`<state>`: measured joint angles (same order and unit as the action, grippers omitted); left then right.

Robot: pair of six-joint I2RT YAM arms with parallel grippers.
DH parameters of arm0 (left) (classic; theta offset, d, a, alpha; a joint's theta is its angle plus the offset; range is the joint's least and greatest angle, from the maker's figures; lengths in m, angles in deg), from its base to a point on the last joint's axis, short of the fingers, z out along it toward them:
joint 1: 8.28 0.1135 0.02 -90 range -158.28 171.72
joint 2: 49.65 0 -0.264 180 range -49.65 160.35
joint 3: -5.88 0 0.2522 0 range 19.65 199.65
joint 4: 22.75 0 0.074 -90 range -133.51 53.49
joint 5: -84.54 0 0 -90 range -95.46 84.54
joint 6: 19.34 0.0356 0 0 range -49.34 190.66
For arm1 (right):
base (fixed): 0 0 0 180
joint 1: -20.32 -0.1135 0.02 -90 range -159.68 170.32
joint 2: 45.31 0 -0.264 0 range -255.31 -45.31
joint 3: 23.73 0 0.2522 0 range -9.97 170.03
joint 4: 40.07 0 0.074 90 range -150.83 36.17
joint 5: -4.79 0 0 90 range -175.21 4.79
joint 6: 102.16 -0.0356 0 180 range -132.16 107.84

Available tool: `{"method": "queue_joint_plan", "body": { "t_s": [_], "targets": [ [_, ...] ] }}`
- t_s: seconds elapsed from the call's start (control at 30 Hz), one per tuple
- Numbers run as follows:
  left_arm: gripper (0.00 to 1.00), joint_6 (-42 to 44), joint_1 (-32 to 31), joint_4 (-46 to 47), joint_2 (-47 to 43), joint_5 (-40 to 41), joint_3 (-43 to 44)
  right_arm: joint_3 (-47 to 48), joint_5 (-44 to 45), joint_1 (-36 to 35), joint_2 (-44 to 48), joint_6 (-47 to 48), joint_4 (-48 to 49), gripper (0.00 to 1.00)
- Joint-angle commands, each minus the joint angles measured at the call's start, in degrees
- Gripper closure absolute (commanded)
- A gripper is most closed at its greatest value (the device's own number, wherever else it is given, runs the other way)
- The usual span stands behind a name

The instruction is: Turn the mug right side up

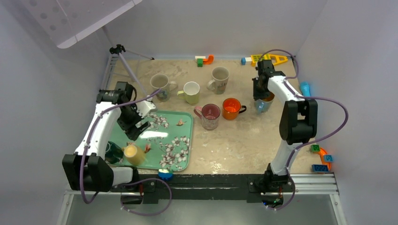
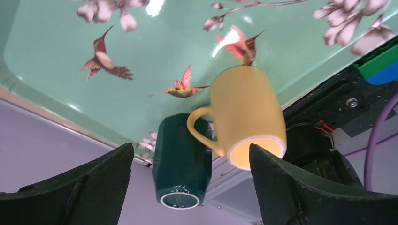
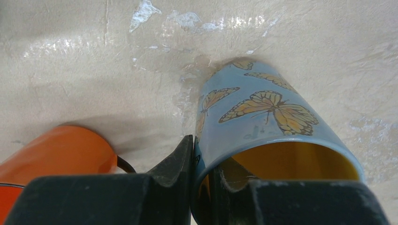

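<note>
**Top view.** A mottled beige table (image 1: pixel 234 140) sits boxed in by plain white walls, with a light panel hanging over the far left corner. The green flowered tray (image 1: pixel 164 129) lies at the near left. Over it hovers the left gripper (image 1: pixel 136 129). A yellow mug (image 1: pixel 133 153) and a dark green mug (image 1: pixel 112 152) are at the tray's near left corner.

Just right of the tray stand a pink glass mug (image 1: pixel 210 116) and an orange mug (image 1: pixel 232 108). Beyond the tray's far edge are a grey mug (image 1: pixel 161 85), a pale green mug (image 1: pixel 191 92) and a beige mug (image 1: pixel 219 79).

Well to the right of the tray, past the orange mug, the right gripper (image 1: pixel 260 96) comes down on the blue butterfly mug (image 1: pixel 262 107). Toy blocks (image 1: pixel 263 58) line the far wall. A tripod (image 1: pixel 124 58) stands behind the tray.

**Left wrist.** The left gripper (image 2: pixel 191 150) is spread wide and holds nothing. Between its fingers, the yellow mug (image 2: pixel 244 112) rests on the tray (image 2: pixel 56 47) among printed hummingbirds. The dark green mug (image 2: pixel 180 159) is just beside it, at the tray's rim. The yellow mug's handle points toward the green one.

**Right wrist.** The right gripper (image 3: pixel 202 173) is clamped on the rim of the blue butterfly mug (image 3: pixel 263 108), one finger outside the wall and one inside. The mug's yellow-lined mouth faces up toward the camera and its base end meets the table (image 3: pixel 70 70). Whether it stands fully flat cannot be told. The orange mug (image 3: pixel 56 154) is close on the left, apart from the fingers.
</note>
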<state>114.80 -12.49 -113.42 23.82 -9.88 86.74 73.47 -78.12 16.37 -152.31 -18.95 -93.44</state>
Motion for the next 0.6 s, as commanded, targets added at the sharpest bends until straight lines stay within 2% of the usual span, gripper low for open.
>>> {"method": "queue_joint_plan", "body": {
  "t_s": [0.0,0.1,0.2,0.33,0.37,0.47,0.5,0.53,0.57],
  "targets": [
    [0.01,4.0,7.0,0.8,-2.9,3.1,-0.6,0.5,-0.7,0.6,1.5,1.4,3.4,0.97],
    [0.00,7.1,13.1,0.5,-6.4,2.5,-1.2,0.0,-1.0,0.7,1.6,1.4,3.8,0.89],
    [0.00,12.5,21.0,-1.3,-8.6,0.8,-1.3,0.5,-0.2,0.7,2.0,1.1,2.9,0.66],
    [0.00,22.0,33.6,-5.1,-6.9,-2.6,1.5,0.2,0.2,0.7,4.7,0.4,2.9,0.45],
    [0.00,23.9,35.9,-5.4,-6.2,-2.8,1.4,0.1,0.3,0.6,5.5,0.3,2.9,0.36],
    [0.05,29.7,41.6,-3.0,-5.7,-2.3,-1.8,0.0,0.6,0.6,7.2,0.0,2.7,0.30],
    [0.09,31.6,43.2,-1.0,-5.6,-1.9,-3.2,0.0,0.2,0.6,7.8,-0.1,2.7,0.25],
    [0.13,33.1,44.8,0.6,-5.4,-1.8,-4.1,-0.1,-0.1,0.4,8.4,-0.1,2.8,0.14],
    [0.19,35.1,46.8,1.5,-4.8,-2.1,-4.7,-0.2,-0.3,0.4,8.8,-0.2,2.7,0.11]
  ]
}}
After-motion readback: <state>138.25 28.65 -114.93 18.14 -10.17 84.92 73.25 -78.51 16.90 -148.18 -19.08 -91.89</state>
